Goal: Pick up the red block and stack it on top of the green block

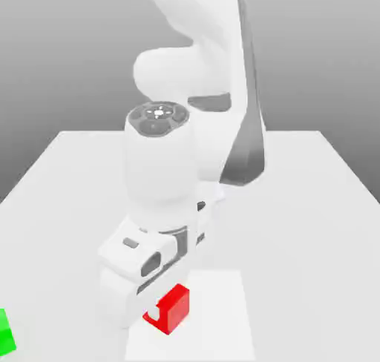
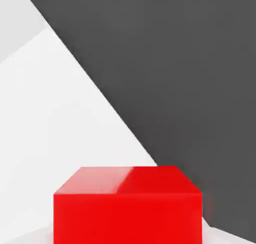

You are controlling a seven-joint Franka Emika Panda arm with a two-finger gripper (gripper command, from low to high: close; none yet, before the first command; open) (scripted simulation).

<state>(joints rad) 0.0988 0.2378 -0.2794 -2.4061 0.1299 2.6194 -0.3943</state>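
The small bright red cube sits near the tabletop's front edge, right at the white arm's end effector. How far the end effector is open, or whether it has hold of the cube, I cannot tell. The small bright green cube lies well apart, toward the front corner on the exterior view's left. A loose or off-centre grip could drop the red cube during the long carry.

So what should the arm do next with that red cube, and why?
Probably carry the red cube over to the green cube and stack it there. The arm's tool sits low beside the cube, partly covering it, and the hand view has the cube right in front. The green cube waits apart, at the exterior view's left edge, with nothing on it.
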